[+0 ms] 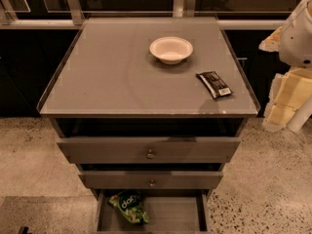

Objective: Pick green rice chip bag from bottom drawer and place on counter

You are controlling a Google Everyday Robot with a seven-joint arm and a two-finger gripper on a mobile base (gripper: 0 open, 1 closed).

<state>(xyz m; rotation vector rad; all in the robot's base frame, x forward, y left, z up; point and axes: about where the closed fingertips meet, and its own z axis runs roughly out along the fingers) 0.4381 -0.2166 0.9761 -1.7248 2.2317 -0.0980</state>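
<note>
The green rice chip bag (129, 206) lies in the open bottom drawer (170, 217), at its back left, with its white lettering facing up. The grey counter (107, 77) tops the cabinet above it. My gripper (285, 101), cream-coloured below the white arm (300, 33), hangs at the right edge of the view. It is beside the counter's right front corner, well above and to the right of the bag. It is not touching anything.
A white bowl (171, 49) stands on the counter at the back middle. A small black flat wrapper (214, 84) lies near the counter's right edge. The top drawer (148, 150) and middle drawer (151, 179), with round knobs, are pulled partly out above the bottom drawer. Speckled floor surrounds the cabinet.
</note>
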